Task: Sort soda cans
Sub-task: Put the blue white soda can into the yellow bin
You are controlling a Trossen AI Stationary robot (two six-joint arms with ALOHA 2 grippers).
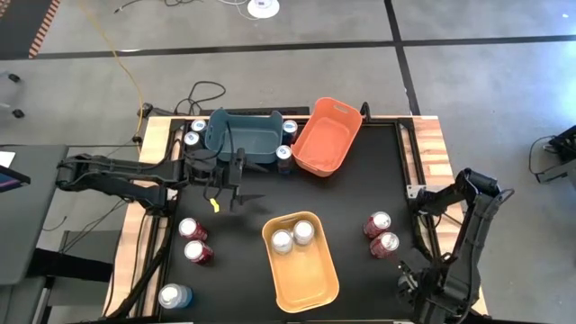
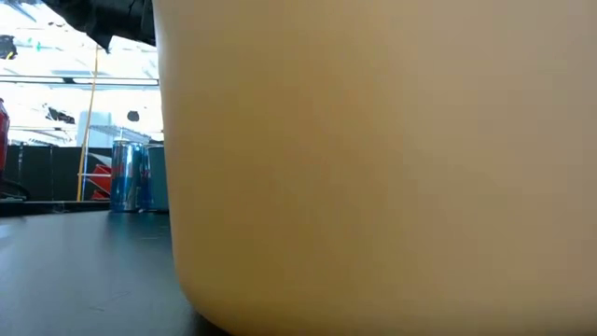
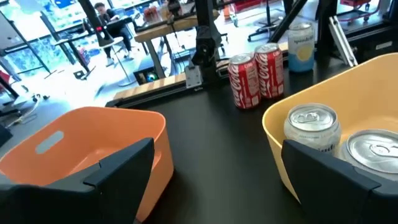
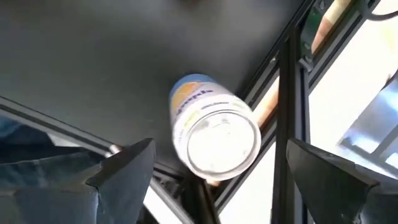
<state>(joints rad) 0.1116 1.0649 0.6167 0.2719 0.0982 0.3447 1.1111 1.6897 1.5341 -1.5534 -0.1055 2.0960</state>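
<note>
My left gripper (image 1: 241, 180) (image 3: 217, 155) hovers open in front of the teal bin (image 1: 243, 135), holding nothing. Dark blue cans (image 1: 284, 153) (image 2: 131, 175) stand on the table around that bin. Two silver cans (image 1: 292, 237) (image 3: 313, 124) stand upright in the yellow-orange bin (image 1: 310, 288) (image 3: 273, 118). Red cans stand in pairs at the left (image 1: 194, 240) and right (image 1: 382, 234) (image 3: 258, 74). One pale can (image 1: 173, 295) stands at the near left. My right gripper (image 4: 221, 146) is open above another pale can (image 4: 214, 134) (image 3: 301, 46), upright on the table by the right edge.
The orange bin (image 1: 328, 135) (image 3: 81, 143) sits empty at the far side, beside the teal bin. The yellow-orange bin's wall (image 2: 373, 159) fills the low view. The table's frame rails (image 4: 292, 74) run close to the can under my right gripper. People sit beyond the table (image 3: 102, 22).
</note>
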